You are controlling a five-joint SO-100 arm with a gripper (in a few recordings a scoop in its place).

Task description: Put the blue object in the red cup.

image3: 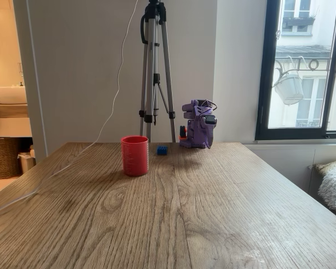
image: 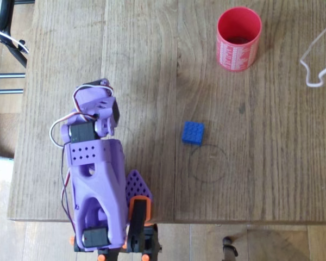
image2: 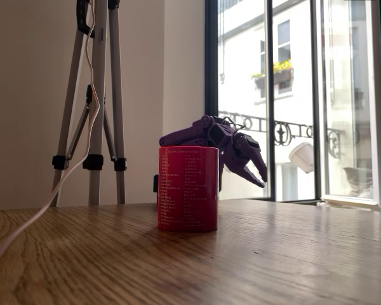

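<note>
The blue object [image: 193, 132], a small studded brick, sits flat on the wooden table [image: 261, 163], roughly mid-surface in the overhead view, somewhat nearer the bottom edge than the top, just above a faint ring mark [image: 207, 163] in the wood. In a fixed view it shows as a tiny blue block [image3: 162, 149] near the far edge, between cup and arm base.

The red cup [image: 238, 38] stands upright w/ mouth open, near the top edge in the overhead view, right of centre, well apart from the brick; white print on its wall. In both fixed views it's upright too [image2: 188, 188] [image3: 135, 155].

The purple arm [image: 95, 179] is folded over the bottom-left part of the table, base at the bottom edge. Gripper [image2: 257, 175] hangs above the surface in a fixed view, behind and to the right of the cup, jaws slightly parted, nothing between them – released, empty.

A white cable [image: 315, 60] loops near the top-right corner in the overhead view. A tripod [image3: 155, 73] stands behind the table.
</note>
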